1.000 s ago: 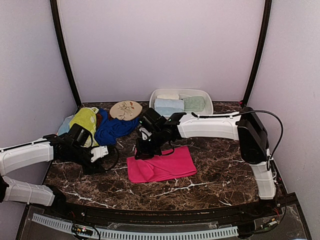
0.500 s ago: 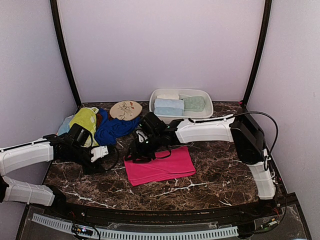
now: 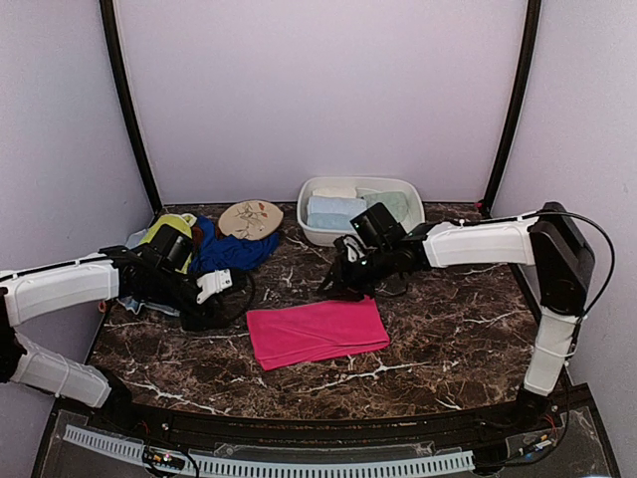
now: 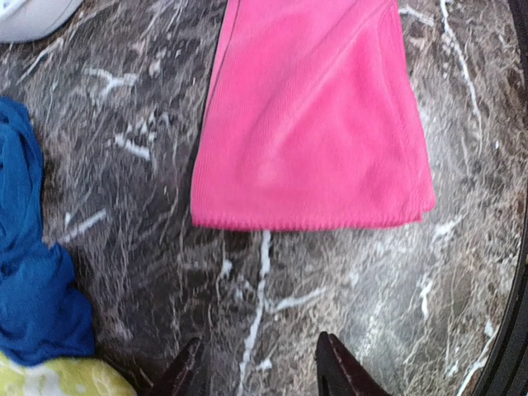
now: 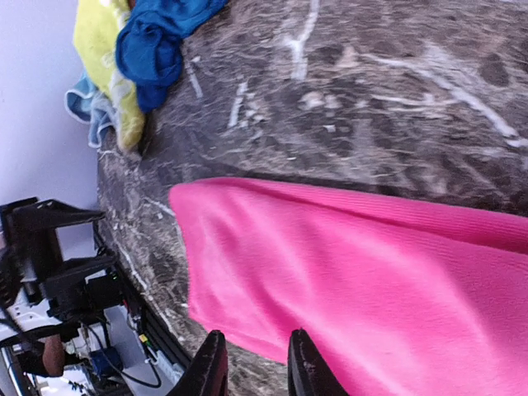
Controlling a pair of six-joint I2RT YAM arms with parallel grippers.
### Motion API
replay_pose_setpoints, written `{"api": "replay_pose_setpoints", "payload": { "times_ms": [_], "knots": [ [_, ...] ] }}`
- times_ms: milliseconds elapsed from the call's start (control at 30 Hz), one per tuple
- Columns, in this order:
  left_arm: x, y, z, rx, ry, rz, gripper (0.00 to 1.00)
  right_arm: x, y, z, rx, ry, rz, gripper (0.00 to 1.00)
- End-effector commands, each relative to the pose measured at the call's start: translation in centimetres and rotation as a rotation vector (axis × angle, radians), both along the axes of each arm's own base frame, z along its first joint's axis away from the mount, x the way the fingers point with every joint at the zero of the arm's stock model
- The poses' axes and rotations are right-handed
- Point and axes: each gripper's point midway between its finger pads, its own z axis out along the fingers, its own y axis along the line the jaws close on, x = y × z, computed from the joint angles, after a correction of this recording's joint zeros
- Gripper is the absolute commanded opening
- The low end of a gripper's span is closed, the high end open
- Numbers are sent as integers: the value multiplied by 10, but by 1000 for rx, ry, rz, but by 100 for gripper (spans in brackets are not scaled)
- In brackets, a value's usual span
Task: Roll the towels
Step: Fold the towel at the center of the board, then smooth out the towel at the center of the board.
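A hot pink towel (image 3: 317, 332) lies flat, folded, on the marble table; it also shows in the left wrist view (image 4: 313, 124) and the right wrist view (image 5: 371, 280). My left gripper (image 3: 227, 284) hovers open just left of the towel's short edge, nothing between its fingers (image 4: 338, 373). My right gripper (image 3: 336, 287) hangs above the towel's far edge, jaws a little apart and empty (image 5: 256, 367). A royal blue towel (image 3: 227, 254) and a yellow-green towel (image 3: 169, 234) lie heaped at the back left.
A white basin (image 3: 317, 235) at the back holds a rolled pale blue towel (image 3: 335, 211) and a mint one (image 3: 388, 206). An oval floral disc (image 3: 249, 219) lies beside the heap. The table's front edge runs close below the pink towel.
My right gripper let go of the pink towel's left end and drew back to the right. The towel now lies flat. My left gripper shifted right, toward the towel.
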Motion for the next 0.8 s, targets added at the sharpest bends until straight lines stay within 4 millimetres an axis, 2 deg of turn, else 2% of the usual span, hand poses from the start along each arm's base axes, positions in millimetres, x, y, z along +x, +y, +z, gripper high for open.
{"api": "replay_pose_setpoints", "payload": {
  "times_ms": [0, 100, 233, 333, 433, 567, 667, 767],
  "knots": [
    [-1, -48, 20, -101, 44, -76, 45, 1, -43, -50, -126, 7, -30, 24],
    [-9, -77, 12, -92, 81, -146, 45, 1, -70, -81, -192, 27, -66, 21],
    [-29, -109, -13, -28, 102, -253, 45, 0, -93, -111, -243, 57, -103, 16],
    [-37, -117, -38, 59, 120, -301, 43, -8, -102, -125, -261, 84, -107, 14],
    [-39, -108, -58, 141, 126, -324, 37, -15, -114, -131, -273, 90, -128, 14],
    [-49, -82, -75, 230, 118, -353, 24, -27, -136, -135, -248, 113, -161, 14],
    [-60, -61, -83, 274, 121, -367, 16, -37, -138, -135, -218, 129, -157, 14],
    [-62, -52, -78, 270, 93, -376, 14, -44, -133, -124, -153, 137, -154, 16]
  ]
}}
